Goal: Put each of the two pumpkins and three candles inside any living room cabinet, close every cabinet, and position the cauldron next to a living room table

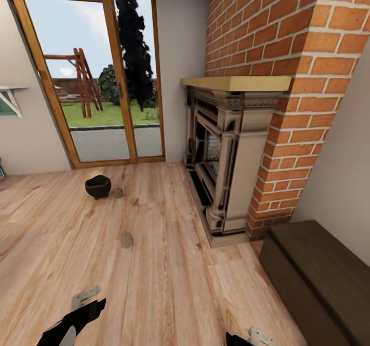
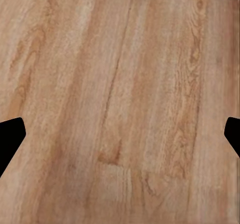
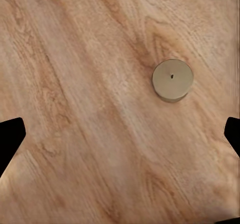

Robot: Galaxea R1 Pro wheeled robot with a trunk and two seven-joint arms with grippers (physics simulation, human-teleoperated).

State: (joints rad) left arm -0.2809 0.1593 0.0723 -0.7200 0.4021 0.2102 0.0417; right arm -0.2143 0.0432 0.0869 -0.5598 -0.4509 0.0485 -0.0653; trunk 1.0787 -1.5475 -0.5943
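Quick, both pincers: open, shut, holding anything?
Left pincer: open, empty, above bare wooden floor.
Right pincer: open, empty; a short beige round candle lies on the floor ahead of it.

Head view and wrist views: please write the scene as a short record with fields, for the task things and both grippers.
cauldron: black, upright on the wood floor near the glass door, at
far candle: on the floor just beside the cauldron
near candle: alone on the floor, closer to the robot
third candle: on the floor under the right gripper, not held
cabinet: dark brown, closed, right of the fireplace, at
left gripper: open, empty
right gripper: open, empty
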